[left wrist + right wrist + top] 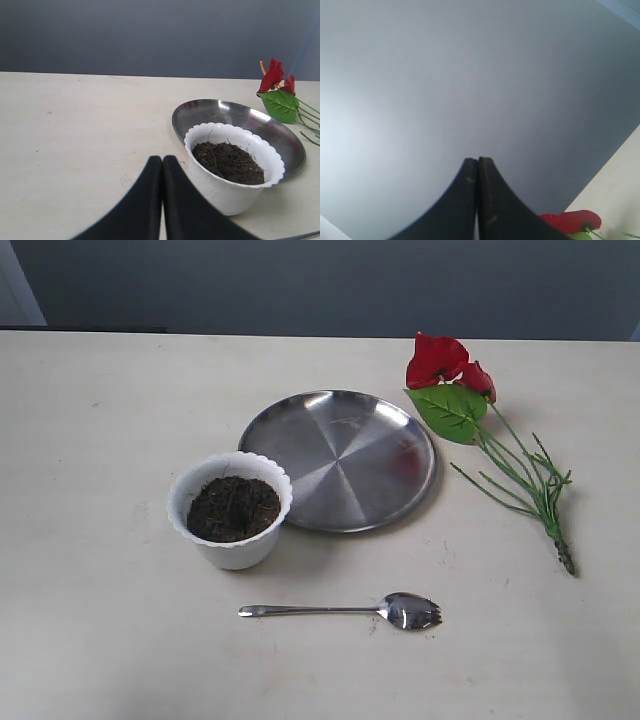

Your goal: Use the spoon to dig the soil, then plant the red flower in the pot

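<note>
The white scalloped pot [231,508] stands on the table, filled with dark soil [233,508]. In front of it lies the silver spoon [345,610], handle pointing left, tined bowl to the right. The red flower [447,364] lies at the back right, its green leaf and stems running toward the front right. Neither arm shows in the exterior view. My left gripper [162,159] is shut and empty, hovering short of the pot [232,167] and soil [229,161]. My right gripper [478,160] is shut and empty, facing the grey wall, with red petals [572,220] at the frame's edge.
A flat round shiny steel plate [340,458] lies behind and to the right of the pot, touching it or nearly so. It also shows as the steel plate [260,122] behind the pot in the left wrist view. A dark grey wall borders the table's far edge.
</note>
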Controlling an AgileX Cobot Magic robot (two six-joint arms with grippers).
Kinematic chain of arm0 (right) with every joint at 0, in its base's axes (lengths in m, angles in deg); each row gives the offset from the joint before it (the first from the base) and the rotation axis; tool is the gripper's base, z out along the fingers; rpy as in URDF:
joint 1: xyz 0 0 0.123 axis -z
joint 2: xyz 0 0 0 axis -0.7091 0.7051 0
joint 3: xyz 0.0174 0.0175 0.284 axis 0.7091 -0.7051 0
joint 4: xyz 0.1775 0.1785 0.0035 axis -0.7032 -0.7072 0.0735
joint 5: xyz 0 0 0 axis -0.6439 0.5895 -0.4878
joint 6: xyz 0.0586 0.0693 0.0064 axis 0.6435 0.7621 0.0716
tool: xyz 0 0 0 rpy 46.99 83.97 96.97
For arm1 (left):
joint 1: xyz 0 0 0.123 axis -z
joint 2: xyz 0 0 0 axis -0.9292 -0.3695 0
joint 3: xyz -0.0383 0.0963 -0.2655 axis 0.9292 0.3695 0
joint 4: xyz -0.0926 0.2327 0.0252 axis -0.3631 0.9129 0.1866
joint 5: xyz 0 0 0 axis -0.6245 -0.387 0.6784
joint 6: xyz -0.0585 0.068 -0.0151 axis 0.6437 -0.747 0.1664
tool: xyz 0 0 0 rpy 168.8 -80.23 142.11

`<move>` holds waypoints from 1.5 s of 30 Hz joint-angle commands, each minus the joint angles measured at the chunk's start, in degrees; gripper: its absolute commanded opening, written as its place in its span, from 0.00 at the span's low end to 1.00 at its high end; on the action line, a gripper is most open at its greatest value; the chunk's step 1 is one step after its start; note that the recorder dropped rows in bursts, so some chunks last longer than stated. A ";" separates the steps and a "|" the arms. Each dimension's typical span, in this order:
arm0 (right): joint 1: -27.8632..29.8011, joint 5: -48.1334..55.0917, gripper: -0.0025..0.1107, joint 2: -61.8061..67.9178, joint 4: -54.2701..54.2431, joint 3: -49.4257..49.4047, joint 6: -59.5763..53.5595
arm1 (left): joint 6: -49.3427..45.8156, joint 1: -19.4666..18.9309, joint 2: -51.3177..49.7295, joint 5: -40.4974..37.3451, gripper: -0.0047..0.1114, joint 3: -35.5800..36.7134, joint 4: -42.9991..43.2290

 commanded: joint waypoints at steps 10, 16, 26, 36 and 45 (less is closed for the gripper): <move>0.28 -12.28 0.02 -0.39 -0.36 -0.07 4.67 | 0.22 0.53 0.30 -0.01 0.04 0.02 0.09; 0.28 -13.02 0.02 -0.39 6.64 -0.07 15.83 | 0.22 0.53 0.30 -0.01 0.04 0.02 0.09; 0.17 -10.68 0.02 2.42 50.79 -0.07 33.35 | 0.22 0.53 0.30 -0.01 0.04 0.02 0.09; 0.17 -17.37 0.02 24.13 118.05 17.88 71.68 | 0.22 0.53 0.30 -0.01 0.04 0.02 0.09; 0.17 -8.92 0.02 43.90 146.57 40.21 94.61 | 0.22 0.53 0.30 -0.01 0.04 0.02 0.09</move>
